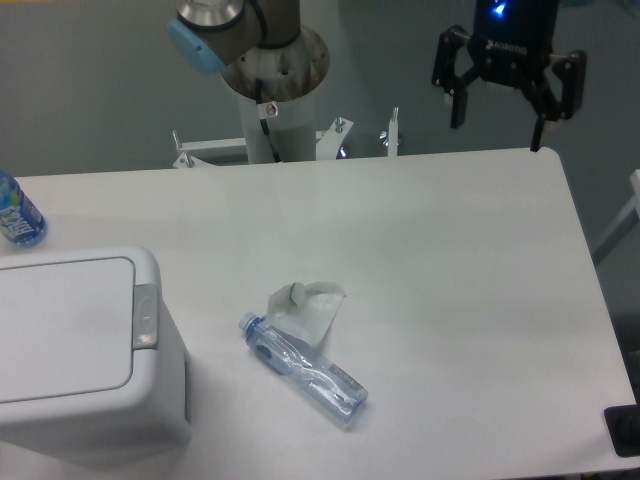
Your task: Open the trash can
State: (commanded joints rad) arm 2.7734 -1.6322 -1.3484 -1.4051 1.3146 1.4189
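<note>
From the fixed camera, the claw (500,110) hangs spread wide and empty above the far right corner of the surface (450,250), well apart from everything, so no approach looks begun. The trash can (85,350) sits at the near left, lid flat and closed, its grey latch button (146,318) facing up on the right edge, which probably suits a downward press. A clear bottle (303,370) lies on its side mid-surface beside crumpled plastic (310,300); another bottle (15,212) stands at the far left edge.

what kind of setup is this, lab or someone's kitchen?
Likely a robotics lab: bare white table, arm base bolted behind it, open black two-finger hand above, large white plastic trash can, lid shut.
</note>
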